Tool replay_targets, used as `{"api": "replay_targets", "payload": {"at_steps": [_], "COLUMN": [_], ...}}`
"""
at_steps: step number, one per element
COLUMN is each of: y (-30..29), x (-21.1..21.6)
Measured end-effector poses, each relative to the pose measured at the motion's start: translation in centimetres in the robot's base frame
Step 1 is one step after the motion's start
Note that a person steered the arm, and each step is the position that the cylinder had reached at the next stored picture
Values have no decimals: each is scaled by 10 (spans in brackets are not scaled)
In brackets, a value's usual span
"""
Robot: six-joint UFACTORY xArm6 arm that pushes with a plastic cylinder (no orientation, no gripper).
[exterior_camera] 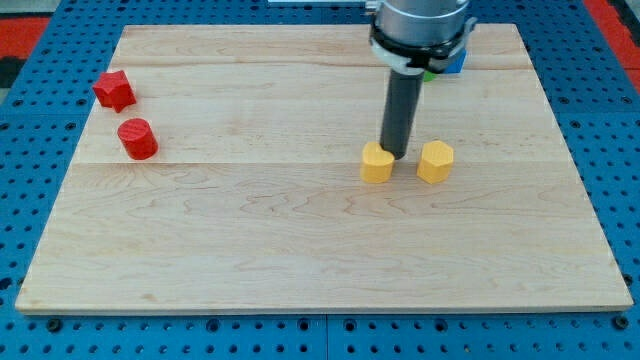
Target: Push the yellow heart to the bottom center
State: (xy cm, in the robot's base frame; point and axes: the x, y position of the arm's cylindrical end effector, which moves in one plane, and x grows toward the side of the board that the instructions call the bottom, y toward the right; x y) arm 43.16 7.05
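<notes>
The yellow heart (377,163) lies on the wooden board (300,250), right of centre. A yellow hexagon block (435,161) lies a short way to its right. My tip (396,155) stands at the heart's upper right edge, touching or nearly touching it, in the gap between the two yellow blocks. The dark rod rises from there to the arm's head at the view's top.
A red star block (114,90) and a red cylinder (138,139) lie at the view's upper left. A blue block (457,60) and a green block (429,72) are partly hidden behind the arm at the top right.
</notes>
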Motion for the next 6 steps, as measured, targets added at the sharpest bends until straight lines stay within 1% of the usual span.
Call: {"api": "replay_targets", "payload": {"at_steps": [2,3,4,5,6], "y": [-56,-43,-59,-80,-83], "x": [36,26,23,48,71]}}
